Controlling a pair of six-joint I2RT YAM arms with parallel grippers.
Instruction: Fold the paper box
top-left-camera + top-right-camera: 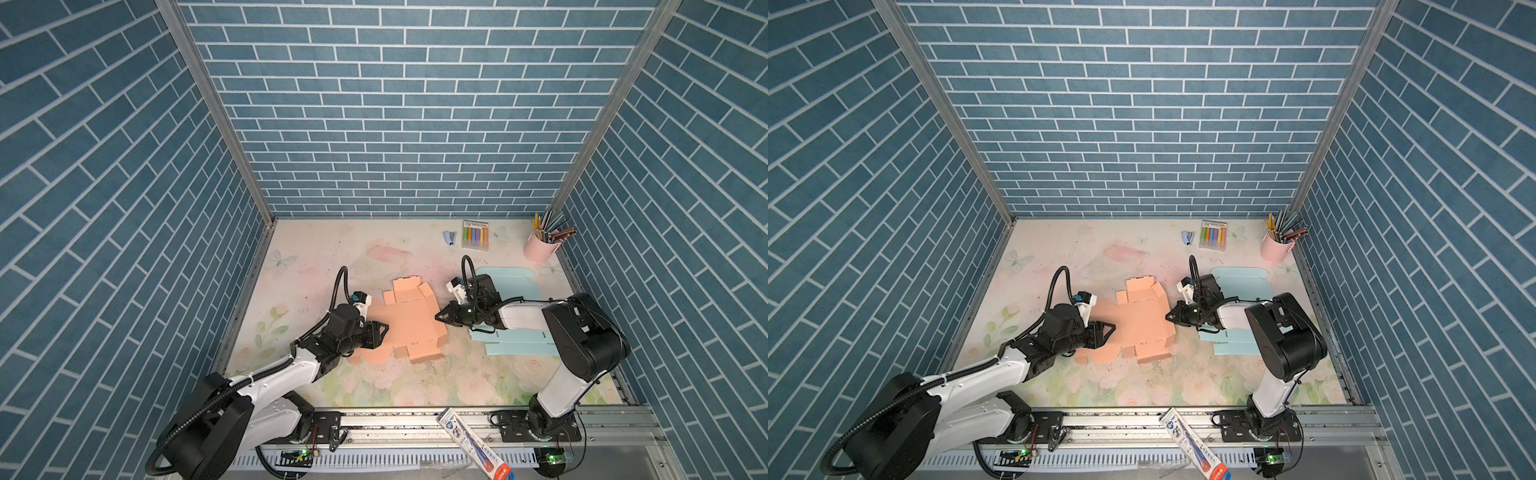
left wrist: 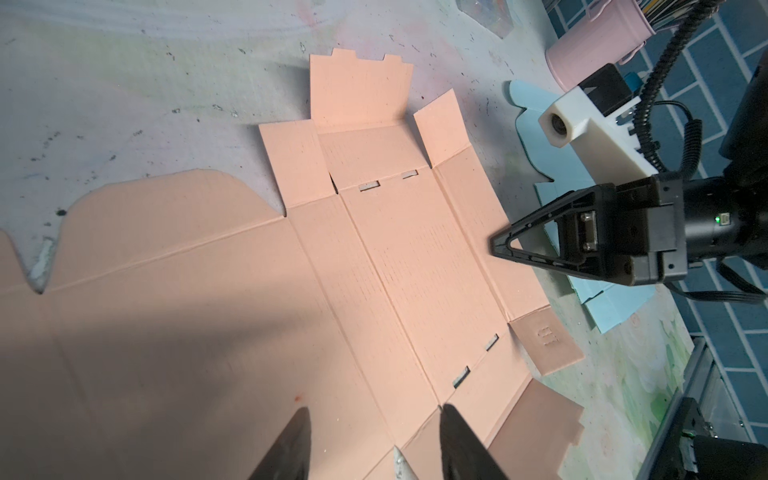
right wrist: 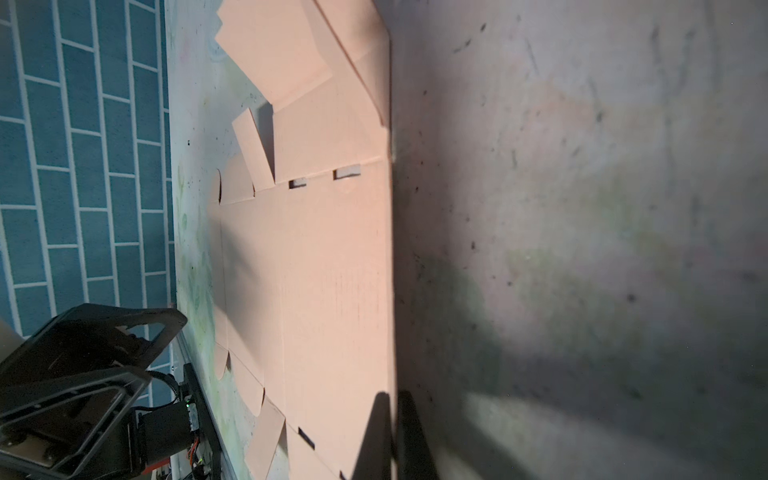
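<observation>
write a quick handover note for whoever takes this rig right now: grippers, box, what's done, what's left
Left gripper: jaws open, holding nothing, over the left part of the peach box blank.
Right gripper: jaws shut, tips at the blank's right edge; cannot tell whether they pinch it.
Blank: mid-table, mostly flat; its far end flap is tilted up a little.
Done: creases show, and the right wall is folded up, but nothing is locked.
Left: raise the other walls, tuck the tabs into the slots, close the lid.
Light blue blanks lie under the right arm.
</observation>
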